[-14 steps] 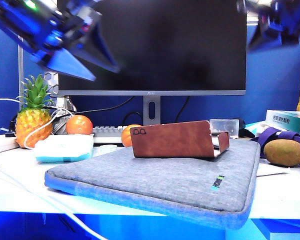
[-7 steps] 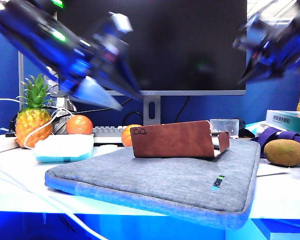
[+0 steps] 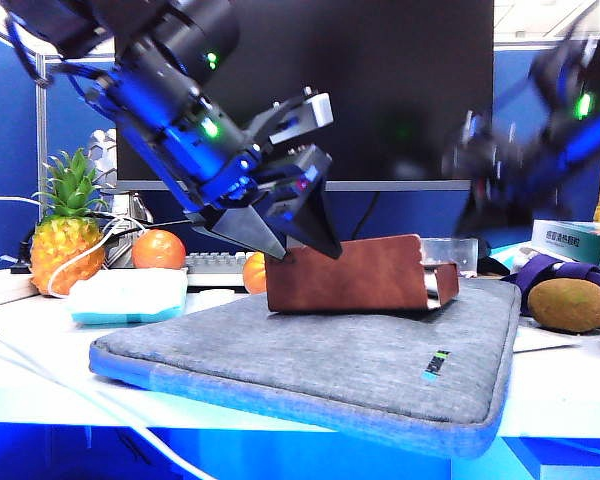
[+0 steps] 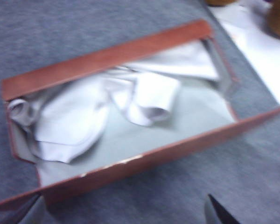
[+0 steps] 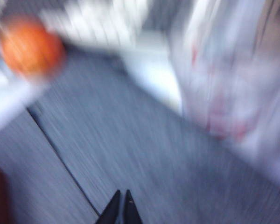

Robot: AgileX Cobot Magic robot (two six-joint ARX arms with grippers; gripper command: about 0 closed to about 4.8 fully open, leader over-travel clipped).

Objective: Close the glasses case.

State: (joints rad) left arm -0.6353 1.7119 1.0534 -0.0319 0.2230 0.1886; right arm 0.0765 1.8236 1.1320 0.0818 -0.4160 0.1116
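Note:
The reddish-brown glasses case (image 3: pixel 355 275) lies open on a grey fabric sleeve (image 3: pixel 330 360), with its flap standing up along the near side. In the left wrist view the case (image 4: pixel 107 53) holds a crumpled white cloth (image 4: pixel 107 107) on a pale lining. My left gripper (image 3: pixel 305 248) hangs open at the flap's top left corner, and its fingertips (image 4: pixel 214 210) are both on the flap's near, outer side. My right gripper (image 3: pixel 480 205) is blurred, in the air behind and right of the case. Its wrist view shows the gripper (image 5: pixel 121 205) shut, empty, over the sleeve.
A monitor (image 3: pixel 380 90) and keyboard (image 3: pixel 215 265) stand behind the sleeve. A pineapple (image 3: pixel 68 235), an orange (image 3: pixel 158 250) and a white-blue box (image 3: pixel 130 295) sit to the left. Kiwis (image 3: pixel 566 305) and boxes (image 3: pixel 580 240) are on the right. White cables cross the front left.
The left arm has swung down from the upper left to the case's flap. The right arm has dropped from the top right toward the case's right end.

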